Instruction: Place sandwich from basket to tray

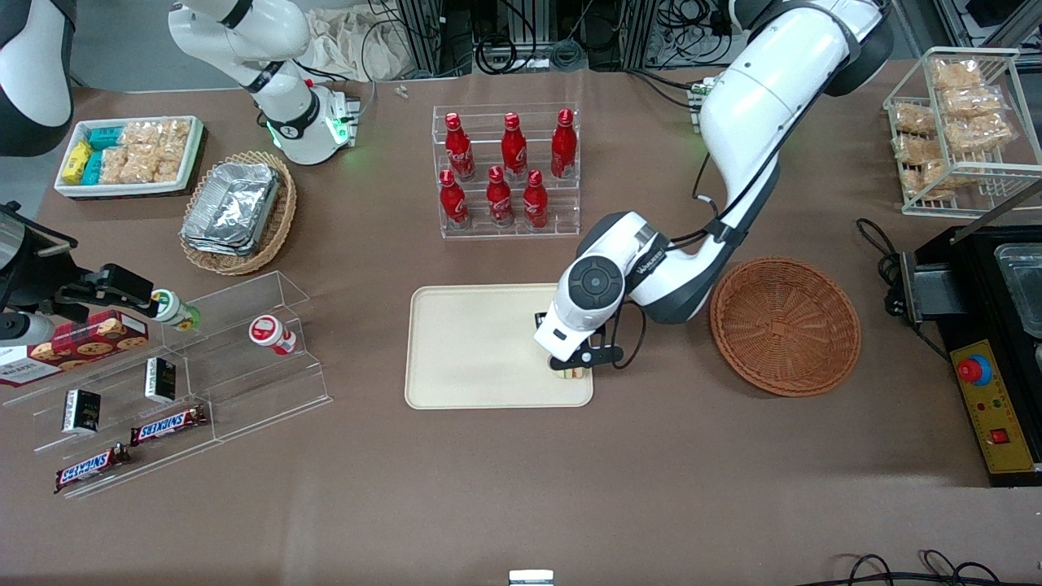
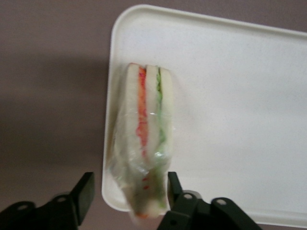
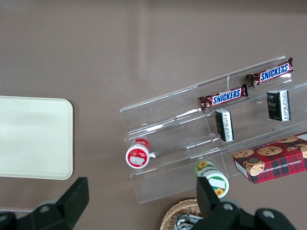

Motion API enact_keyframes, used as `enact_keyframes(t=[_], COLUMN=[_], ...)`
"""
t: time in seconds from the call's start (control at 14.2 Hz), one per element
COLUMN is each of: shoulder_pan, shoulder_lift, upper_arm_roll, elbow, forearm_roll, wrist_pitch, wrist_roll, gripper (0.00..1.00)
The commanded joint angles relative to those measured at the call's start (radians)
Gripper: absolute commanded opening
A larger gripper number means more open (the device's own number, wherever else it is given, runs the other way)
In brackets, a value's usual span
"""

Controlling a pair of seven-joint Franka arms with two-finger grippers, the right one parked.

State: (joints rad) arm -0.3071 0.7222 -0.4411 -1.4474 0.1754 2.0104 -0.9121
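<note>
The sandwich (image 2: pixel 146 134), a plastic-wrapped wedge of pale bread with orange and green layers, lies along a short end of the cream tray (image 2: pixel 240 96), by the rim. My gripper (image 2: pixel 128 191) hangs just over it, open, one finger close against the wrap and the other well clear of it. In the front view the gripper (image 1: pixel 572 366) is over the tray's end on the working arm's side, and the sandwich (image 1: pixel 571 374) peeks out beneath it. The reddish-brown basket (image 1: pixel 785 325) stands beside the tray, with nothing in it.
A clear rack of red bottles (image 1: pixel 506 171) stands farther from the camera than the tray. Clear stepped shelves with snacks (image 1: pixel 187 366), a tan basket of foil containers (image 1: pixel 238 212) and a white bin (image 1: pixel 130 155) lie toward the parked arm's end. A wire rack (image 1: pixel 961 130) and a black control box (image 1: pixel 989 366) stand near the basket.
</note>
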Motion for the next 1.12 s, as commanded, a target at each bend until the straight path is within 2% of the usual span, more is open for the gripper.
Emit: enact_keyframes(t=[0.0,0.28,0.56,0.84,1.05], shoulder_pan=[0.058,0.213,0.394,0.531,0.627], shoulder_lift=[-0.134,-0.297,-0.404,-0.483,-0.486], upper_arm_roll=[0.004,0.004,0.005,0.007,0.005], elbow=[-0.01,-0.01,-0.01,0.008,0.076], forearm_roll=[0.016,0.003,0.007,0.004,0.003], wrist_pitch=[-0.135,-0.324,-0.432,-0.472,-0.55], wrist_roll=[-0.005,0.258,0.65,0.7,0.731], gripper=[1.0,1.0,1.0,1.0,1.0])
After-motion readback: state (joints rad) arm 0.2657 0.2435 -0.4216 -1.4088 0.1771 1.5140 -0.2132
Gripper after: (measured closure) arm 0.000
